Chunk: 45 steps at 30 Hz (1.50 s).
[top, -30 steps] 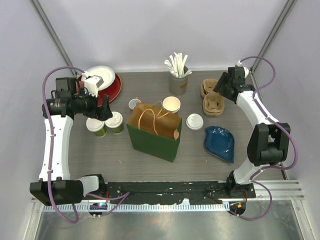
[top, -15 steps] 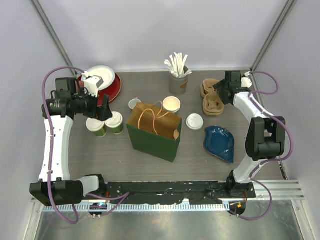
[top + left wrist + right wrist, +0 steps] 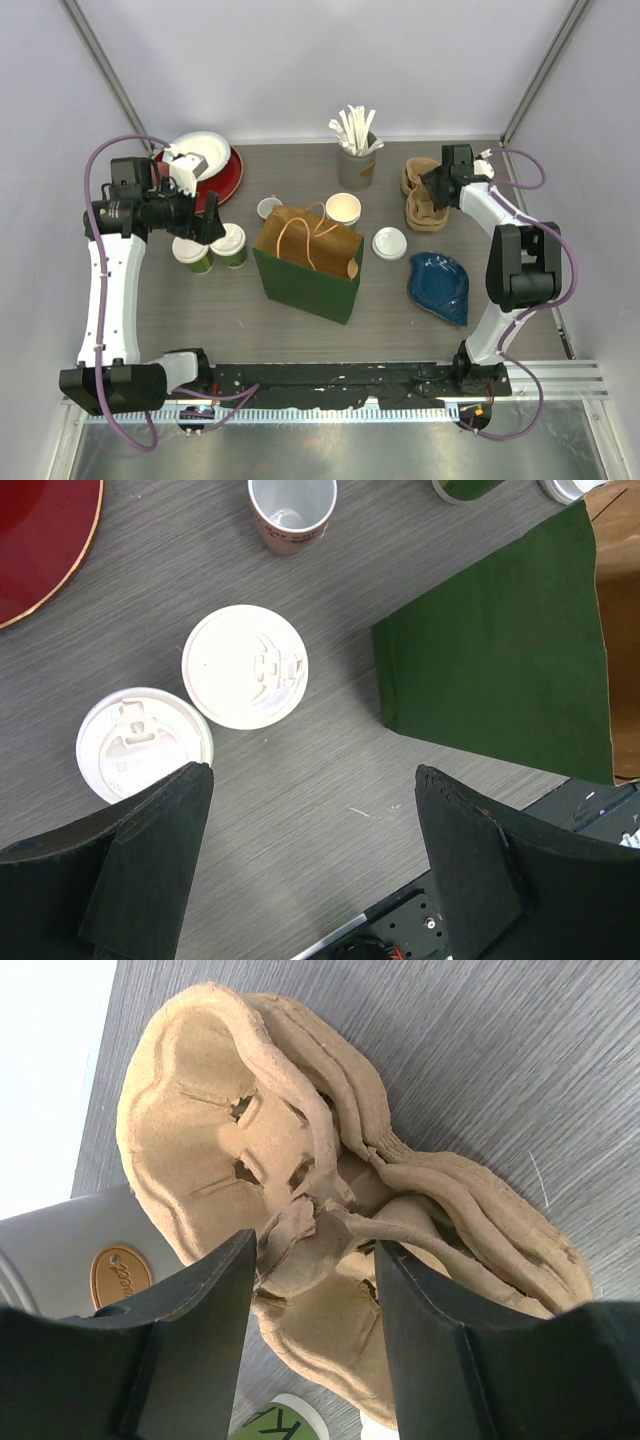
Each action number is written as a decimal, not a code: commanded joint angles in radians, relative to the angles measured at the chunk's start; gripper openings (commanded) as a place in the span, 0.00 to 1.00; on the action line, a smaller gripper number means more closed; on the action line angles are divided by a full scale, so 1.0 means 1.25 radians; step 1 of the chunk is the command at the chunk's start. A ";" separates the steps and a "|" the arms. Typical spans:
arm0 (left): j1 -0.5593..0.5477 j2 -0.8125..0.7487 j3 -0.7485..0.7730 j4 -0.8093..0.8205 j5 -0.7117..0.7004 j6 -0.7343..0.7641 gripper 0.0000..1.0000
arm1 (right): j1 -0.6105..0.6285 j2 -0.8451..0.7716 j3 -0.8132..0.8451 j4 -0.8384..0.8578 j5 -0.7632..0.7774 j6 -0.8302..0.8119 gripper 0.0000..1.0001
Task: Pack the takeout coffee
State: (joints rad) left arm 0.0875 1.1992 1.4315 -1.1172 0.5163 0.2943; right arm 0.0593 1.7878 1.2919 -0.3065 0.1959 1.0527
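showing two lidded cups, one lid

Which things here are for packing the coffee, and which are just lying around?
For the job: two lidded green cups, open green cup, loose white lid, green bag, probably the cardboard cup carriers.
Just lying about: red plate, white paper plates, blue dish, small red-and-white cup, stirrer pot.

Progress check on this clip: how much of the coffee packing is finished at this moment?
Early. Done: two lidded cups stand left of the bag. In hand: the right gripper, open, straddles the centre of the pulp carrier; the left gripper hovers open over the lidded cups. Left: one open cup and a loose lid sit apart; no cup shows in the bag.
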 commanded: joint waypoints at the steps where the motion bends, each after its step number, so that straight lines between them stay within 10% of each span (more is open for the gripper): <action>1: 0.004 -0.018 -0.005 0.016 0.013 0.010 0.87 | 0.007 -0.004 0.033 0.030 0.005 0.013 0.54; 15: 0.004 -0.013 -0.005 0.013 0.016 0.012 0.87 | 0.009 -0.069 -0.008 0.071 -0.009 -0.013 0.22; 37: 0.001 0.002 0.054 0.009 0.097 -0.014 0.83 | 0.041 -0.212 0.032 0.016 -0.009 -0.160 0.01; 45: -0.112 0.054 0.127 0.051 0.096 -0.027 0.76 | 0.207 -0.334 0.192 -0.112 -0.007 -0.306 0.01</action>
State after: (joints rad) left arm 0.0387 1.2255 1.5154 -1.1042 0.6189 0.2661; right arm 0.1829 1.4799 1.3602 -0.3710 0.1631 0.8112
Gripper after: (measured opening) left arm 0.762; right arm 0.268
